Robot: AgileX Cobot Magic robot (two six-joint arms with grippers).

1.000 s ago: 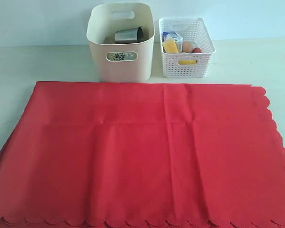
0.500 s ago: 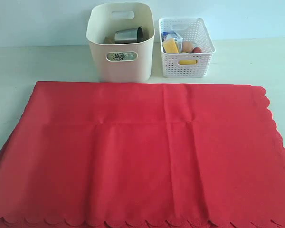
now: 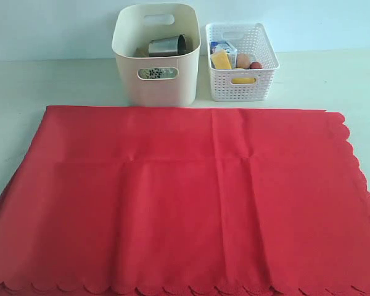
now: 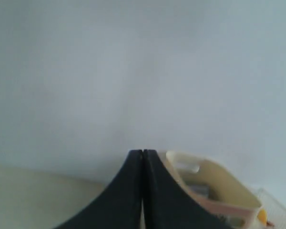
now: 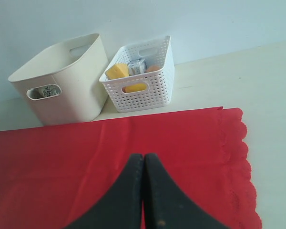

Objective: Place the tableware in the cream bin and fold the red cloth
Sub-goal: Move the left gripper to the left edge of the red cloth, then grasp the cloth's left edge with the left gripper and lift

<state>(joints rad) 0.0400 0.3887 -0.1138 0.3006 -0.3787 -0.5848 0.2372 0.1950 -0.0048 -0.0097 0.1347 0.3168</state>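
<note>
The red cloth [image 3: 185, 197] lies across the front of the table, folded over itself, with scalloped edges along the front and right. Behind it stands the cream bin [image 3: 155, 55] with a steel cup [image 3: 168, 45] lying inside; other tableware in it is mostly hidden. Neither arm shows in the exterior view. My left gripper [image 4: 143, 151] is shut and empty, raised, facing the wall with the cream bin [image 4: 214, 183] beyond it. My right gripper [image 5: 143, 154] is shut and empty above the red cloth [image 5: 62, 157], facing the white basket.
A white lattice basket [image 3: 240, 61] stands right of the cream bin, holding a cheese wedge [image 3: 221, 60], a milk carton [image 3: 224, 46], an egg [image 3: 243, 60] and other food. Bare pale table surrounds the cloth at the left, right and back. A pale wall rises behind the bins.
</note>
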